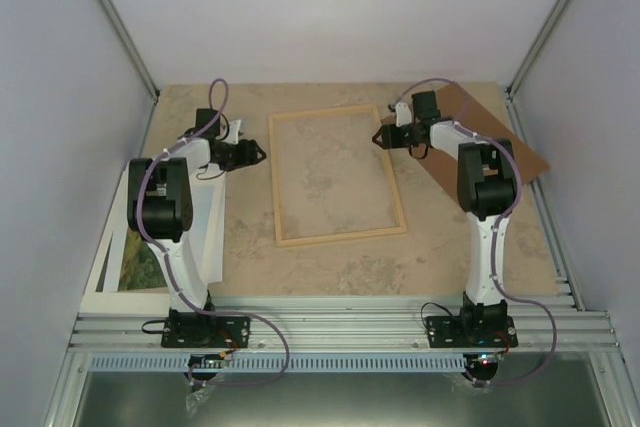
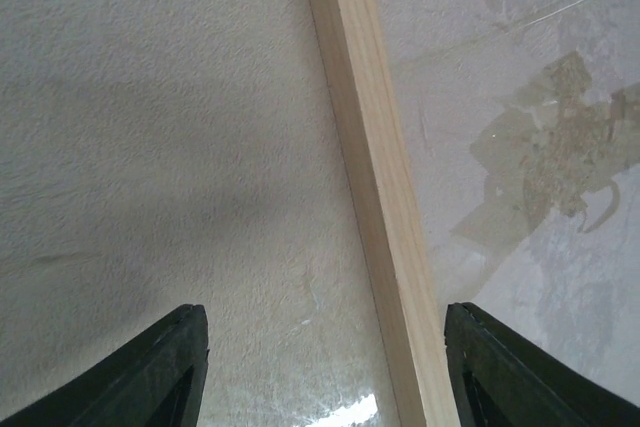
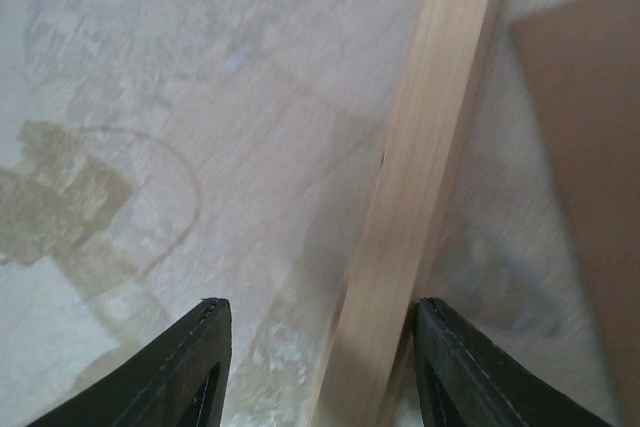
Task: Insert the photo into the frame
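Note:
The frame, pale wood with a clear pane, lies flat mid-table. My left gripper is at its left rail and stands open, the rail running between the fingers close to the right one. My right gripper is at the upper right rail, also open; the rail lies against the right finger, while the left finger stands apart over the pane. The photo lies at the near left, partly under the left arm.
A flat brown backing board lies at the far right, its edge in the right wrist view. White enclosure walls close in the left, right and back of the table. Aluminium rails run along the near edge by the arm bases.

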